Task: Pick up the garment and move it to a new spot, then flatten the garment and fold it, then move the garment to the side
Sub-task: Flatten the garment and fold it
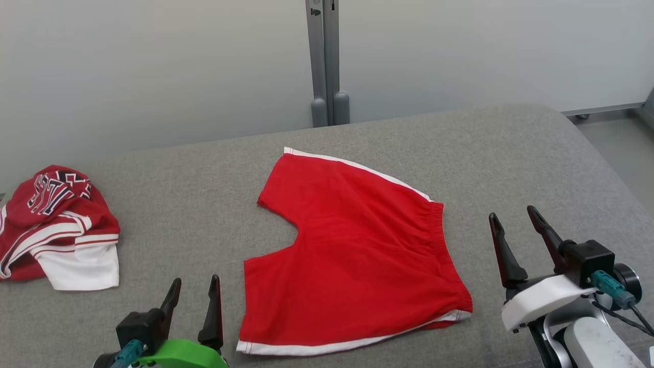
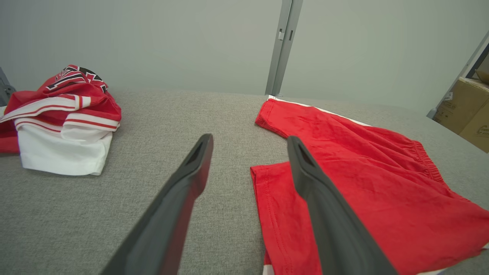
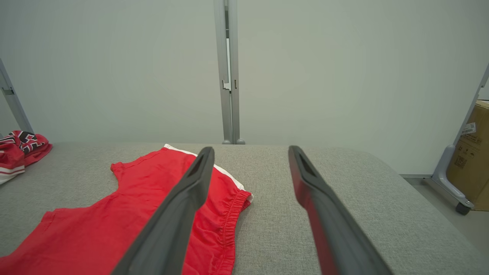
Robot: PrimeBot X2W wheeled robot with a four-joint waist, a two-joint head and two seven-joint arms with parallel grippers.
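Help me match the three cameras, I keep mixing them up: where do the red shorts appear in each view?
Head view: the red shorts lie flat at the centre.
Left wrist view: the red shorts fill the right half.
Right wrist view: the red shorts sit at lower left.
Shared landmark: the grey metal post standing behind the shorts.
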